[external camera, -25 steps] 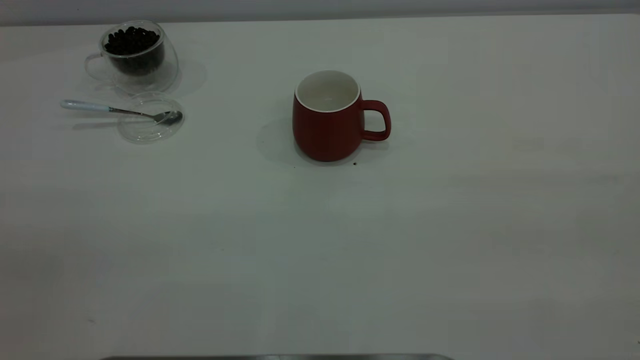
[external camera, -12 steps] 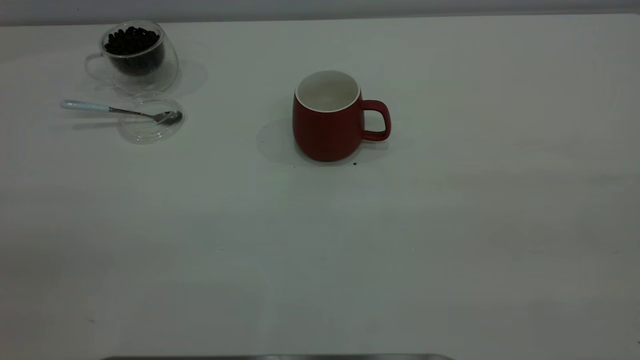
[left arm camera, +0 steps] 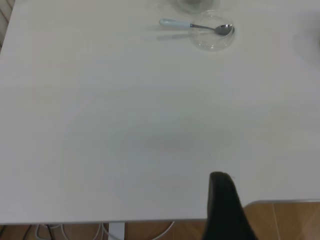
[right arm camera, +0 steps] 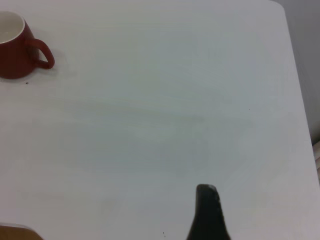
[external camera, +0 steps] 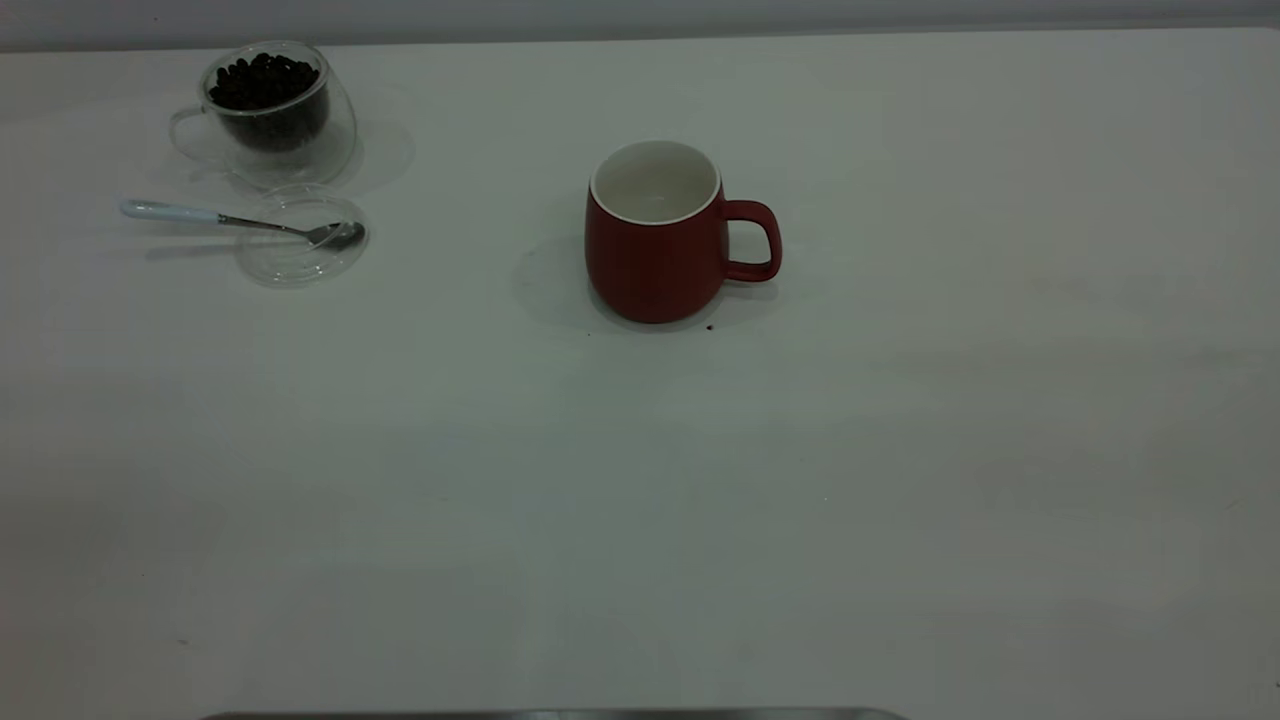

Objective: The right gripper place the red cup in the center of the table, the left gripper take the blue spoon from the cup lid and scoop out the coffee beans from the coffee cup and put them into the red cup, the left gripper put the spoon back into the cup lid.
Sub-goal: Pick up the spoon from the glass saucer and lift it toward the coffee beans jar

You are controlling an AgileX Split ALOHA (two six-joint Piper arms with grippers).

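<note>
1. The red cup [external camera: 655,238] stands upright near the middle of the table [external camera: 640,500], handle pointing to 3 o'clock in my exterior view, white inside showing.
2. I see the coffee cup [external camera: 272,110] at about 10 o'clock from it, well apart, filled with coffee beans [external camera: 262,82].
3. The cup lid [external camera: 300,240] lies flat just at 6 o'clock of the glass cup.
4. The blue spoon [external camera: 235,222] rests with its bowl in the lid, handle toward 9 o'clock.
5. Of the left gripper [left arm camera: 226,210] and right gripper [right arm camera: 207,212] I see one dark finger each, over the table's near edge; I cannot tell their opening.
</note>
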